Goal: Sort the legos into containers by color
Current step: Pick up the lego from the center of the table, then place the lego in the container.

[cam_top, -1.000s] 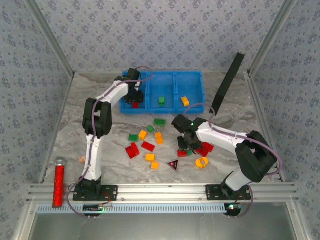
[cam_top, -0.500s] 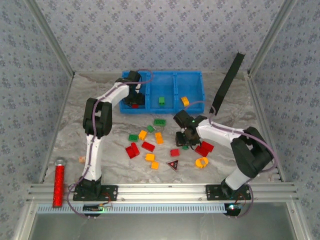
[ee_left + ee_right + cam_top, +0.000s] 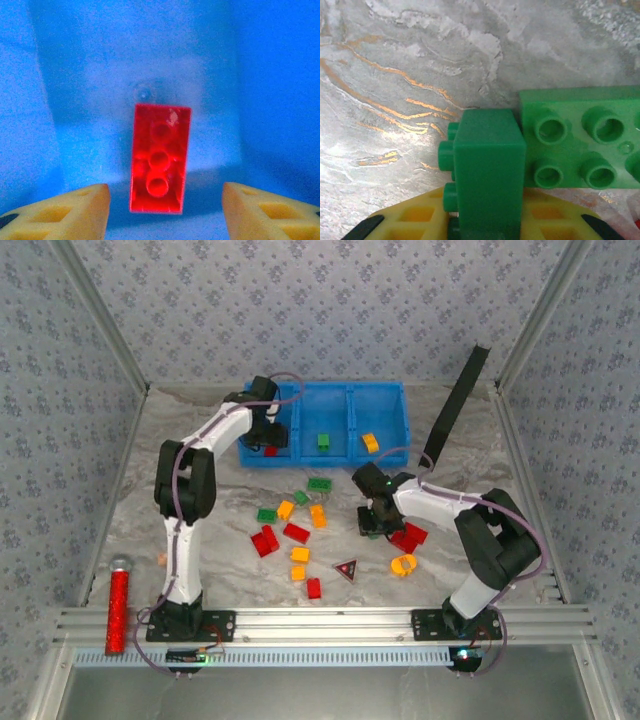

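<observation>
Tray (image 3: 385,405) held three bricks (image 3: 370,442), one per compartment. Left gripper (image 3: 162,195) stood apart over the red brick (image 3: 160,157); right gripper (image 3: 374,524) was clamped on one green brick (image 3: 487,175).

We are looking at a robotics lab test cell: grey floral-patterned wall panels (image 3: 300,310) enclose a marble-look tabletop (image 3: 135,490). Silver aluminium rails (image 3: 320,620) edge the tabletop's near side, carrying two bolted white-and-black robot arms (image 3: 430,502).
</observation>
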Robot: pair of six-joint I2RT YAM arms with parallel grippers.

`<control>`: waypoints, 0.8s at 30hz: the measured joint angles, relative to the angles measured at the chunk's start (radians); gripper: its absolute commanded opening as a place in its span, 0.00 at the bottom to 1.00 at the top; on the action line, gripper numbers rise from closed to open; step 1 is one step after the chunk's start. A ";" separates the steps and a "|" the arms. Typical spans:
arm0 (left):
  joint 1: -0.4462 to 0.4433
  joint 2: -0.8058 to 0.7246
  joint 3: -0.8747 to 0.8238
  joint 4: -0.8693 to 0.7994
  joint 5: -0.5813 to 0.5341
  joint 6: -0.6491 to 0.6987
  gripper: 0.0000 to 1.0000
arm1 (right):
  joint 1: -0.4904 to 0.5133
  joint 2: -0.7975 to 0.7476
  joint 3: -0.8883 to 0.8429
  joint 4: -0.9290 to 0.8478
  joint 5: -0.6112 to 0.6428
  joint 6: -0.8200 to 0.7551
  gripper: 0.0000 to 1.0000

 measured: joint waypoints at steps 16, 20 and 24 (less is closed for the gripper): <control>-0.146 -0.639 -0.502 -0.129 -0.007 -0.084 0.64 | 0.009 0.002 0.506 -0.224 0.019 -0.180 0.20; -0.227 -0.746 -0.618 -0.156 0.005 -0.174 0.64 | -0.006 0.111 0.718 -0.238 0.035 -0.263 0.20; -0.319 -0.805 -0.697 -0.166 0.017 -0.274 0.66 | -0.025 0.267 0.890 -0.237 0.056 -0.319 0.20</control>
